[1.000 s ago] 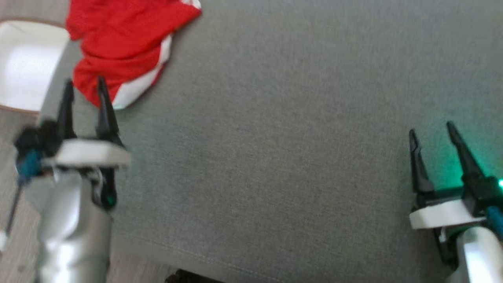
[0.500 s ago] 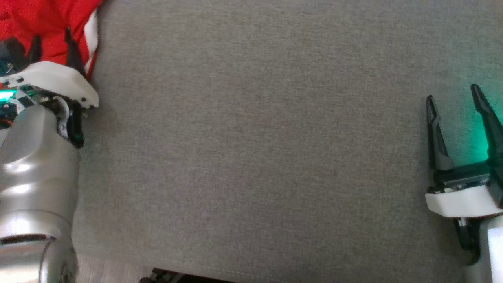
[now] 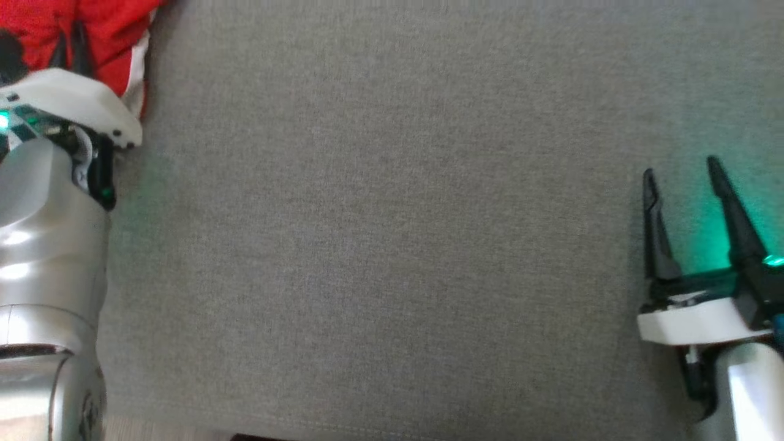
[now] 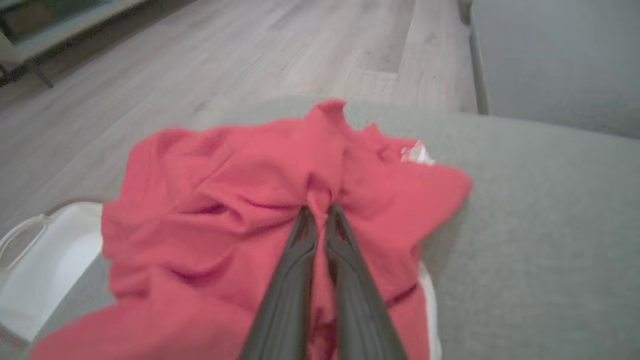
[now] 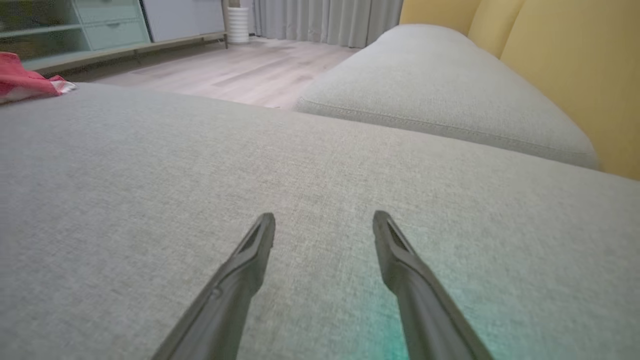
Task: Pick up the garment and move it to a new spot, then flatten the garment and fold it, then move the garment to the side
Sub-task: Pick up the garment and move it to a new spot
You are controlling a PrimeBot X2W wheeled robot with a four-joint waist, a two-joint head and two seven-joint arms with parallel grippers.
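The garment [image 4: 240,215] is a crumpled red cloth with white trim, lying at the corner of the grey cushion [image 3: 398,214]. In the head view the garment [image 3: 104,27] sits at the top left corner. My left gripper [image 4: 318,210] is shut on a pinched fold in the middle of the garment; in the head view this gripper [image 3: 68,43] points into the red cloth. My right gripper [image 3: 680,174] hovers open over bare cushion at the lower right, far from the cloth. From the right wrist, that gripper [image 5: 324,222] is empty and the garment [image 5: 30,82] is far left.
A white tub [image 4: 45,260] stands on the wooden floor [image 4: 225,60] just beyond the cushion's corner. A second grey cushion [image 5: 440,95] and a yellow sofa back [image 5: 575,60] lie beyond the right gripper. Broad bare cushion stretches between the two arms.
The head camera swung right, so the garment slid to the picture's top left. My left gripper reached into the red cloth and shut on a fold. The right gripper stayed open.
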